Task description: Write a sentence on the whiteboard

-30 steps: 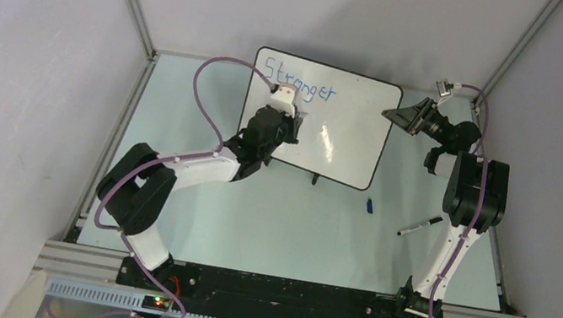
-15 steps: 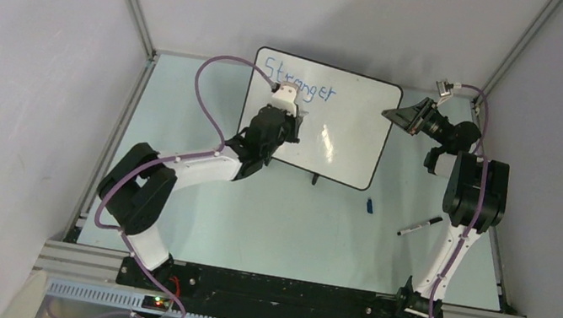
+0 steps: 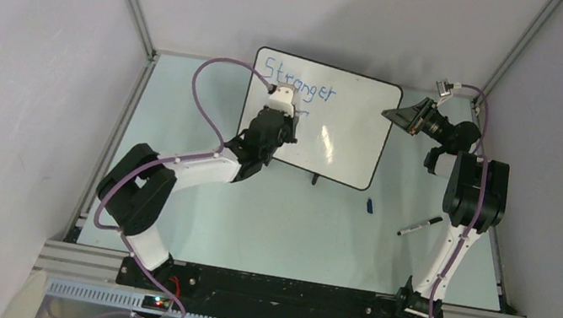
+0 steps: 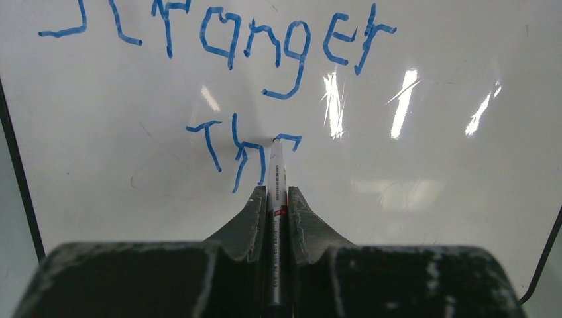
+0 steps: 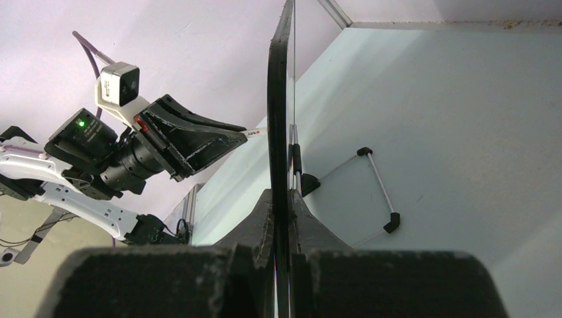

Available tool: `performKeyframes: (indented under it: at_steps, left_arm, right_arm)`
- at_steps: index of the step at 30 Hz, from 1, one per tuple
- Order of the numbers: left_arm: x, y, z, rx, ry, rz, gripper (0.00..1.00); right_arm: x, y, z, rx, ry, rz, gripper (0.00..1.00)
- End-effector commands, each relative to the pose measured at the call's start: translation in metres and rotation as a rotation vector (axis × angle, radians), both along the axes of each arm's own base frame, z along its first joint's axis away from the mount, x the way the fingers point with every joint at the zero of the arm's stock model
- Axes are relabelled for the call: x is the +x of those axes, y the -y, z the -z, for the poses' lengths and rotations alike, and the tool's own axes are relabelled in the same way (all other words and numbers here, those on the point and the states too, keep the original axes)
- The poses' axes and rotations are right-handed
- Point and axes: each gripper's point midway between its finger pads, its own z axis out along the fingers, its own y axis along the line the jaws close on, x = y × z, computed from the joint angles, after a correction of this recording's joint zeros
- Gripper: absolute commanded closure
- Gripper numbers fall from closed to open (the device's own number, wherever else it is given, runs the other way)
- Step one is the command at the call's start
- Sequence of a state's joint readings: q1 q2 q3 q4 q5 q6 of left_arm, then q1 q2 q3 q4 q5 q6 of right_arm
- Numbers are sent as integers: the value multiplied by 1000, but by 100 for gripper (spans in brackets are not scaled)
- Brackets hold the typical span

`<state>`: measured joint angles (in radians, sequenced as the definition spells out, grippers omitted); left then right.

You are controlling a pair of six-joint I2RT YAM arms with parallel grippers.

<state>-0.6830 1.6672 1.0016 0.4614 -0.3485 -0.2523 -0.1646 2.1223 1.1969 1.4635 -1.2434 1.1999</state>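
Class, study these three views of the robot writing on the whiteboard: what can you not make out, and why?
Top view: second line of the sentence, mostly behind the left gripper.
Left wrist view: top of "Stranger", cut by the upper edge; lower part of the marker, between the fingers.
Right wrist view: the whiteboard, edge-on in the right gripper, shows no writing.

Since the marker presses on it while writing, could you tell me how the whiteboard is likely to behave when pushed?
The whiteboard looks thin and stands on small feet, so it would probably tip or slide if pushed. The right hand clamps its edge, likely steadying it. Its glossy face probably feels slippery.
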Motion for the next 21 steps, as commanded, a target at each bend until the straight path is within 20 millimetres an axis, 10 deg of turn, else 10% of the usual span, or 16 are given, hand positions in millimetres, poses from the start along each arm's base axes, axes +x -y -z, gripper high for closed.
performKeyframes:
  at_steps: [1,21]
  left_arm:
    - [-5,-8,-7,-17,11,-21,100]
    - [-17,10,-1,-36,4,79,100]
  right_arm:
    - [-12,-4,-38,4,73,-13,100]
    - [-12,-4,-38,4,73,-13,100]
